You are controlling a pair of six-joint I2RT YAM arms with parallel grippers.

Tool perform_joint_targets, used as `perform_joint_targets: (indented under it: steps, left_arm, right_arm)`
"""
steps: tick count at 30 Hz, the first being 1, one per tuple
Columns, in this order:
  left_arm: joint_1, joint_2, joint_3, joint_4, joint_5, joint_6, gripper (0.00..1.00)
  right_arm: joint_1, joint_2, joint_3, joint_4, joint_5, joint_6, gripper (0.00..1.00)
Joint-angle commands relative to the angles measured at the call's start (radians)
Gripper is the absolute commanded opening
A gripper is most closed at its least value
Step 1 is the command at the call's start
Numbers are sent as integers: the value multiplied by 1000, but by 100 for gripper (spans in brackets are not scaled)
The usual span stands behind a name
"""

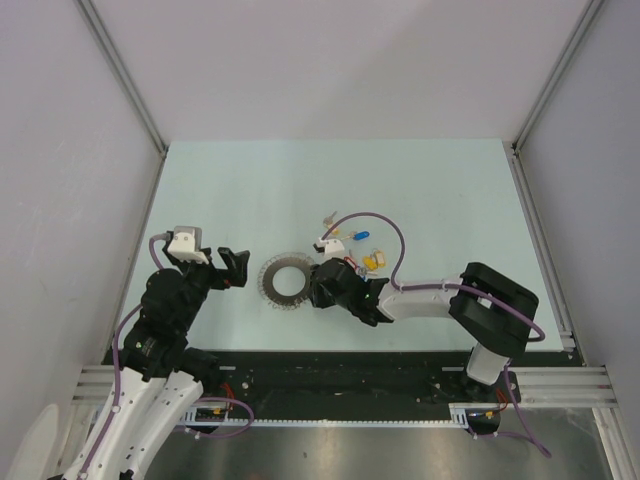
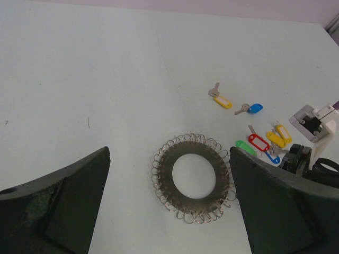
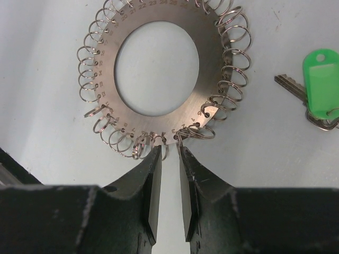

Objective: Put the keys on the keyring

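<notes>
The keyring (image 3: 209,79) lies flat on the pale worktop (image 1: 250,190) between the two arms. It is a thin metal disc with a round hole, numbers stamped round it, and small split rings (image 3: 231,84) hanging all along its rim. The keys (image 2: 259,143) are scattered loose just to its right, each with a coloured tag. None is on a ring yet. The green-tagged key (image 3: 319,74) is the nearest, lying apart from the rim.

The right pincer (image 3: 169,151) is low at the near edge of the keyring. Its fingers are drawn close with a narrow slit between them and nothing in it, and the tips are right at two of the little rings. The left pincer (image 2: 169,159) hangs over the worktop on the other side, spread as wide as it goes and holding nothing, with the keyring showing between its fingers.

The step in hand looks like taking hold of the keyring's edge. To do it well, I would:

- Centre the slit on the flat rim or on one single ring, not on two at once.
- Come in level, so the thin disc slides between the fingers rather than being pushed away across the worktop.
- Press together slowly, since the rings swing freely and may slip out sideways.
- Check the disc lifts before bringing a key to it.
</notes>
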Motion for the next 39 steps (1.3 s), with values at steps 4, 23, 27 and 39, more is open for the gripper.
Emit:
perform_joint_targets:
  steps: [4,23,27,39]
  left_arm:
    - [8,-1,34,17,16,20,100]
    - [7,-7,32,17,19,18,100]
    - [7,-8,32,18,19,20,100]
    - [7,-7,32,22,39,21,100]
  right_arm:
    - [-9,46,-3,51,-16,25,25]
    - [-13,94,-1,104,-4,7,21]
    - [-13,100,-3,102,3,0,20]
    - [2,28,-3,94,13,-124,1]
